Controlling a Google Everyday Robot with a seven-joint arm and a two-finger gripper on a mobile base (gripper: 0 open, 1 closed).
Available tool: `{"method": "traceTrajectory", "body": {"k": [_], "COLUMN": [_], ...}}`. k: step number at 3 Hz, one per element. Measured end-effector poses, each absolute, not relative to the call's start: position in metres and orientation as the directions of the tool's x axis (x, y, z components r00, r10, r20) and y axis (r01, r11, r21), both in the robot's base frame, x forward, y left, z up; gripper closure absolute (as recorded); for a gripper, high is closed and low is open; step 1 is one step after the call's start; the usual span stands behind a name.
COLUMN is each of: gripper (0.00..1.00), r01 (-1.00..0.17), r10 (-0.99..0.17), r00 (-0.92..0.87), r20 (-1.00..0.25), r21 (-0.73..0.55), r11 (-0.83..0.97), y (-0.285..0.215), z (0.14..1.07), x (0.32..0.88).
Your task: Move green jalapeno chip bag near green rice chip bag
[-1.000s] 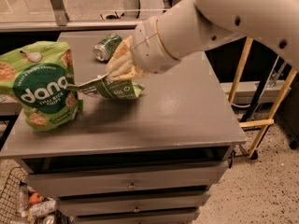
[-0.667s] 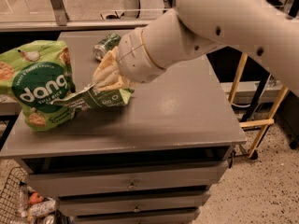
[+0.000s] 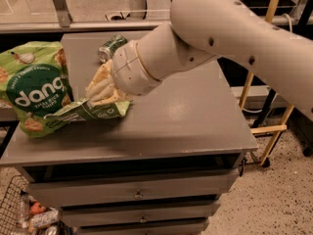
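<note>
The green jalapeno chip bag [image 3: 90,110] is a small wrinkled light-green foil bag, low over the grey cabinet top [image 3: 171,121]. Its left end touches the lower right of the green rice chip bag [image 3: 34,89]. That is the large puffy "dang" bag, which stands at the table's left edge. My gripper [image 3: 100,93] points left from the big white arm [image 3: 220,38] and is opening at the jalapeno bag's upper edge. The fingertips are partly hidden by the foil.
A green soda can [image 3: 110,47] lies on its side at the back of the cabinet top, behind the gripper. Drawers [image 3: 137,195] run below the front edge. A yellow wooden frame [image 3: 271,131] stands to the right. A wire basket [image 3: 29,214] sits on the floor at lower left.
My gripper has carried the jalapeno bag leftward across the top. The bag now reaches the "dang" bag. The "dang" bag has been pushed a little left; the can has not moved.
</note>
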State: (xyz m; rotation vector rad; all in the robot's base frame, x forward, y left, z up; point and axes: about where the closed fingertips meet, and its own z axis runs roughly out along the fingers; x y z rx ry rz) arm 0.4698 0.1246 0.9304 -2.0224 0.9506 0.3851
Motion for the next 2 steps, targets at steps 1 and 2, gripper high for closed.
{"method": "traceTrajectory", "body": {"k": [1,2], "gripper": [0.59,0.36], "r01": [-0.741,-0.739], "r10": [-0.482,-0.481], "r00": [0.667,0.67], "r20": [-0.568,-0.565], "r21": [-0.568,-0.57], "r11": [-0.356,-0.36], "y": [0.126,0.1276], "z": [0.9314,0.9324], "x": [0.4682,0.4665]}}
